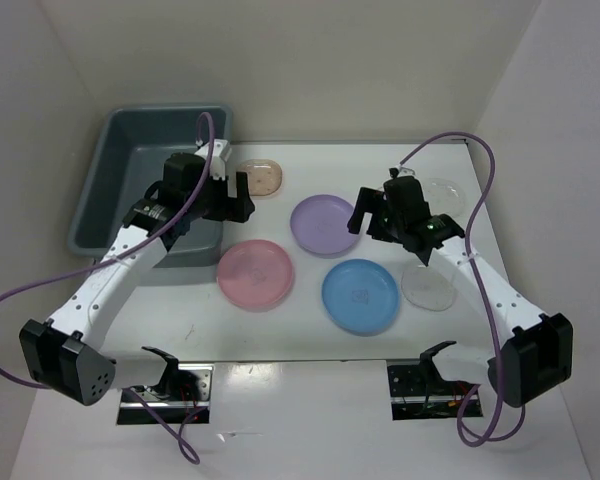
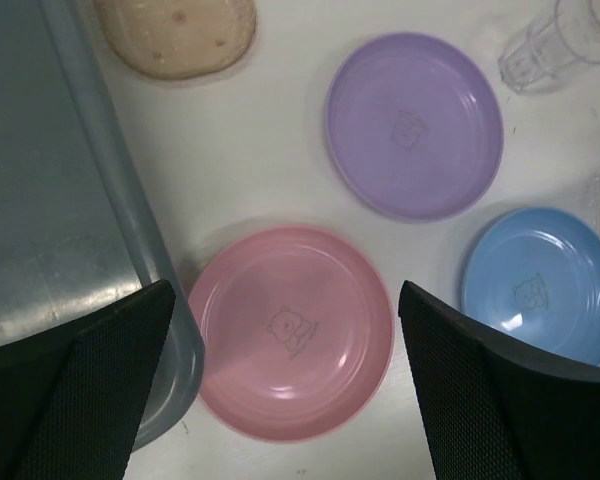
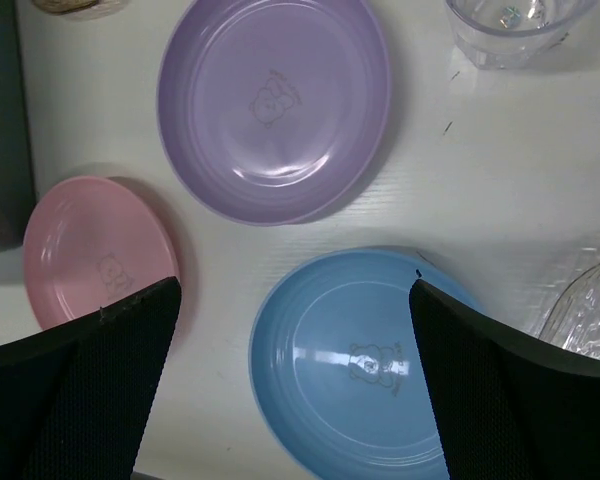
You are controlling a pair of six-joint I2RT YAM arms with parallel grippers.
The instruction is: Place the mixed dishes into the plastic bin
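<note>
**Top ext.**
- Plastic bin: far-left corner of worktop, nothing seen in it.
- All dishes are outside it: beige dish at far edge, purple plate centre, pink plate just beside bin, blue plate toward near edge, clear plate on right.
- Left gripper and right gripper are both open and empty.

**L wrist**
- Jaws gape over pink plate.
- Risk: plate lies flat w/ thin rim, so fingers could skid off. Bin wall is close enough that the finger on that side may strike it.

**R wrist**
- Jaws gape over blue plate.
- Clear cup sits at far side.
- Risk: the clear ware is hard to see and prob. slippery. The arms could also clash over the purple plate.
</note>
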